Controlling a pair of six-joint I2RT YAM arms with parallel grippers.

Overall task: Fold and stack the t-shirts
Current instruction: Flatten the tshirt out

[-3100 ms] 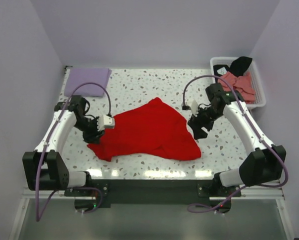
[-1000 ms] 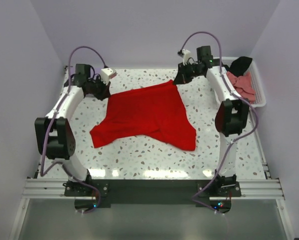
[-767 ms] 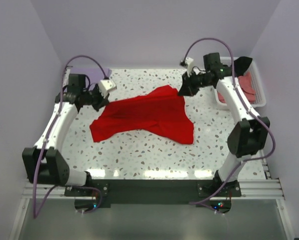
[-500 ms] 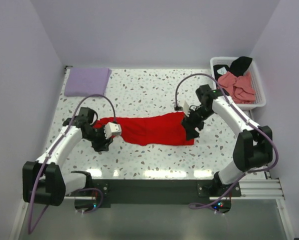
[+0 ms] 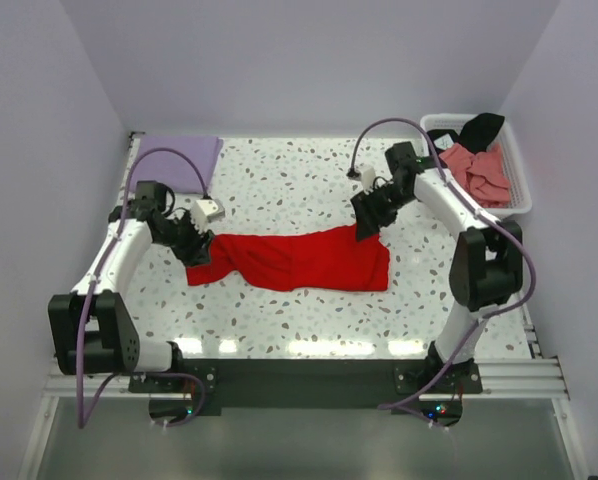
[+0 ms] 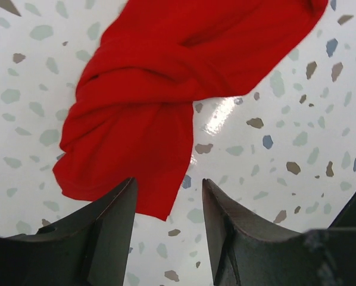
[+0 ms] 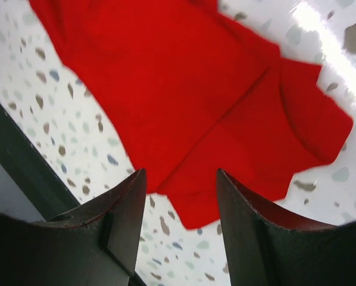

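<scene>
The red t-shirt (image 5: 294, 258) lies folded into a long band across the middle of the table. It fills the top of the left wrist view (image 6: 166, 77) and of the right wrist view (image 7: 184, 95). My left gripper (image 5: 192, 243) is open and empty, just above the band's left end (image 6: 169, 187). My right gripper (image 5: 365, 222) is open and empty above the band's right end (image 7: 181, 179). A folded lavender t-shirt (image 5: 179, 162) lies at the back left. Salmon-pink (image 5: 476, 168) and black (image 5: 479, 127) t-shirts lie in the basket.
A white slatted basket (image 5: 514, 195) stands at the back right corner. The speckled table (image 5: 299, 180) is walled on three sides. A dark strip (image 5: 299, 370) runs along the near edge by the arm bases.
Both grippers carried the shirt's far edge forward, folding it into a band, then let go. Since half a second ago both have drawn back a little.
</scene>
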